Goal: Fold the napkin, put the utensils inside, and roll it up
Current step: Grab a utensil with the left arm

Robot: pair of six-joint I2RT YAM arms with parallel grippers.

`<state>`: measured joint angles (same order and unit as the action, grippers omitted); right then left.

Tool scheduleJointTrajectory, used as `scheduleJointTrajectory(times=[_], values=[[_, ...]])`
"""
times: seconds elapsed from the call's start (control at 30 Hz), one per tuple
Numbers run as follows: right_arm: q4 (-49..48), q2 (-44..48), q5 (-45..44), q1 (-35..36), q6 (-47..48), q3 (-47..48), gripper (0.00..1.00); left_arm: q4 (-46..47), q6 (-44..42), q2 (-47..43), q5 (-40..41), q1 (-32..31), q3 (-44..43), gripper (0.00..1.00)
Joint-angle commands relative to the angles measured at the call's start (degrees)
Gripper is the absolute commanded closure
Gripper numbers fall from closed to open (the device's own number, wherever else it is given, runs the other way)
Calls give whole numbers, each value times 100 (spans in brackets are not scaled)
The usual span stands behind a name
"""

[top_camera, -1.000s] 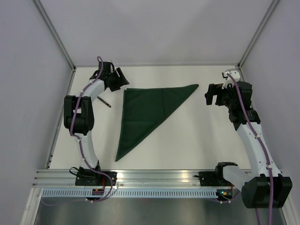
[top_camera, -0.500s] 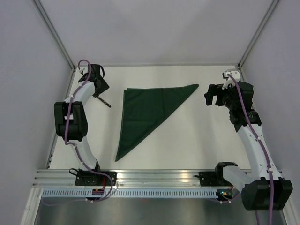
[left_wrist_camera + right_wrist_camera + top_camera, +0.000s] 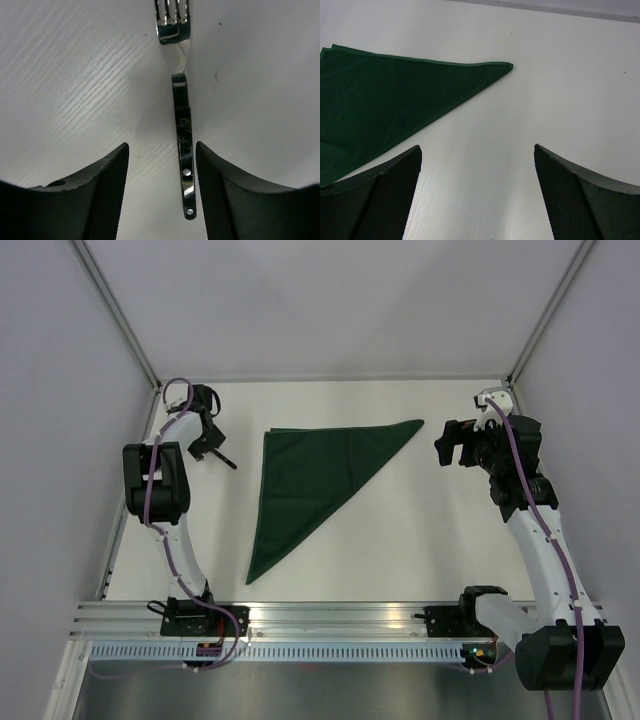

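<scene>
My left gripper point(image 3: 206, 443) is out at the far left of the table point(image 3: 420, 540), pointing down over the fork point(image 3: 223, 459). In the left wrist view my fingers point(image 3: 107, 190) are spread apart, and the fork point(image 3: 183, 125) lies flat on the table in the gap between them. Its riveted handle sits nearer the finger on the right of that view, and I see a thin strip of table between the two. The tines point away from me, cut off at the top of the picture. I am gripping nothing with this hand.

Just right of the fork, apart from it, the napkin point(image 3: 308, 475) lies flat in the middle of the table. It is folded into a triangle: one straight edge runs along the far side, a long tip reaches right, and a narrow point comes toward my bases.

My right gripper point(image 3: 449, 444) is at the far right, near that right tip and not touching it. In the right wrist view the fingers point(image 3: 385, 195) stand wide apart with bare table between them, the napkin point(image 3: 380, 100) lying to their left. This hand is empty too.
</scene>
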<state>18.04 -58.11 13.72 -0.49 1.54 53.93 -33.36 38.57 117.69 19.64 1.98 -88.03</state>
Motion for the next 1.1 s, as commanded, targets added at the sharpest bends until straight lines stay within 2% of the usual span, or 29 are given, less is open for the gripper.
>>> scheduleJointTrajectory(times=[0.0,0.23,0.33,0.37,0.43,0.47,0.5,0.67,0.8,0.93,1.07], values=[[15,72,70,14,-13,135,2,-223,371,175,-3,136,-188,39],[15,54,158,5,-13,118,2,-241,274,518,-162,189,-426,41],[15,54,175,14,-5,118,2,-285,257,597,-259,241,-452,56],[15,36,193,14,-13,109,2,-285,239,597,-276,242,-452,65],[15,36,210,14,-5,100,2,-293,187,589,-250,242,-426,75],[15,28,237,14,-13,109,2,-302,125,589,-285,259,-426,89],[24,19,246,5,-13,100,2,-302,90,589,-311,259,-408,97],[33,19,290,14,-13,100,2,-224,-453,344,-601,250,-426,98],[24,-8,342,14,-22,100,2,93,-1244,-123,-1566,215,-513,98],[33,-8,351,14,-31,109,2,76,-2245,-641,-1814,-135,-601,98],[15,1,351,14,-40,91,2,50,-3196,-1089,-2155,-838,-522,98]])
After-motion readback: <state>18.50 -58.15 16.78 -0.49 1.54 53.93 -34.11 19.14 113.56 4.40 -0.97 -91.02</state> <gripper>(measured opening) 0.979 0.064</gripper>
